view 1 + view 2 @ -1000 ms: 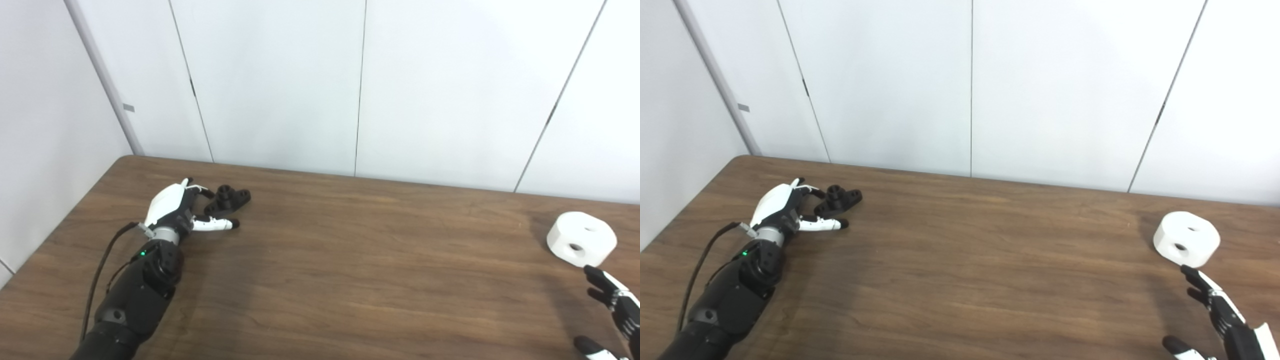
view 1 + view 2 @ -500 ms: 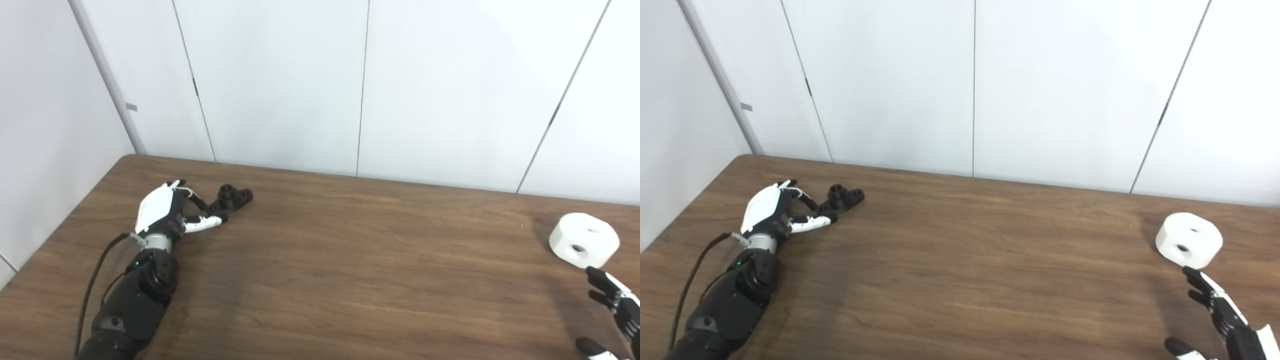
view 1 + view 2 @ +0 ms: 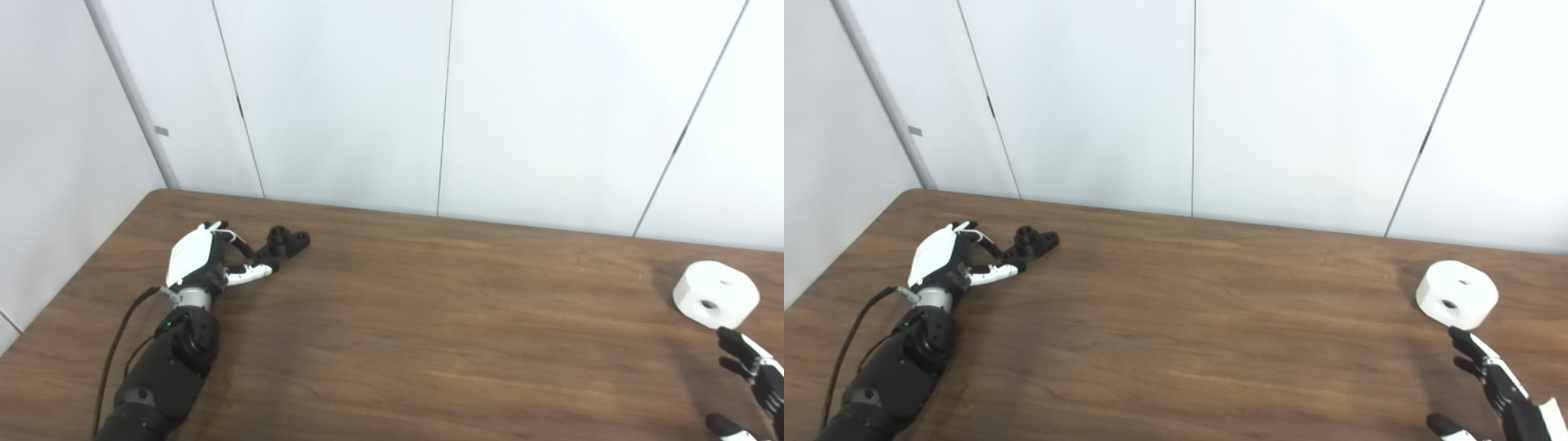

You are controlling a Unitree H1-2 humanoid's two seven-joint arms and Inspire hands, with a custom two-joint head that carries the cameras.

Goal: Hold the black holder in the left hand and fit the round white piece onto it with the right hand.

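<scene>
Right hand (image 3: pixel 1497 392): lower right corner of the frame, partly cut off by the edge; fingers (image 3: pixel 1470 346) spread, holding nothing, tips just short of the white piece.

Worktop (image 3: pixel 429 318): brown wood grain, fills the lower half of the frame.

Left hand (image 3: pixel 205 263): centre left, arm entering from the lower left; fingers curled and parted, tips at the near end of the holder; whether they touch it cannot be told.

White piece (image 3: pixel 715 294): round, two holes, lying flat at right edge.

Holder (image 3: pixel 285 242): black, lying on worktop, upper left of centre, just beyond the left hand.

Wall (image 3: pixel 429 104): white panels, behind.
</scene>
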